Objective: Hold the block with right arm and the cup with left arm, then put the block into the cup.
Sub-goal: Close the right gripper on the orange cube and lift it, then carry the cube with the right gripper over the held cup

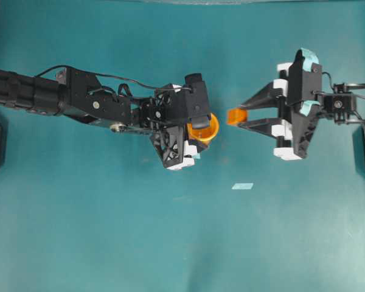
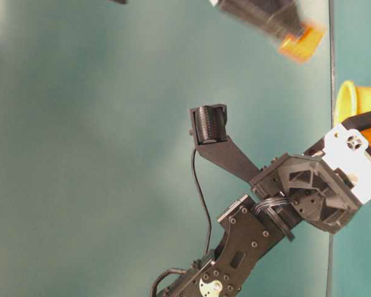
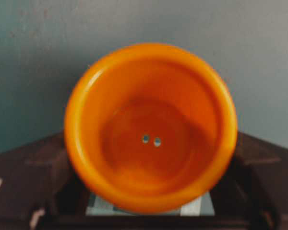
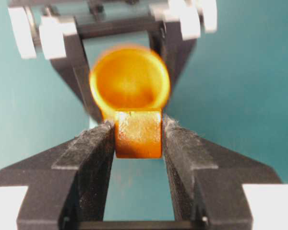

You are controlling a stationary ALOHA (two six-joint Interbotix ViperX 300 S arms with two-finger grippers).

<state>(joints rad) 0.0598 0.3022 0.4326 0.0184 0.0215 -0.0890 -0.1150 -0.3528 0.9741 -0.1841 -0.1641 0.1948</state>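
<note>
Evidently light and rigid, the block point(image 4: 138, 133) sat pinched between the right fingers point(image 4: 180, 143), just beside the cup point(image 1: 204, 128), itself clamped by the left fingers point(image 3: 257, 182).

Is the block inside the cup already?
No, the block is clamped between the right gripper's pads, outside the cup, whose inside is empty.

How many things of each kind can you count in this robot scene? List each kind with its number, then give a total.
Orange cube: 1
Orange cup: 1
Robot hands: 2, the left hand and the right hand
Loose strip of light-blue tape on the table: 1
Total: 5
</note>
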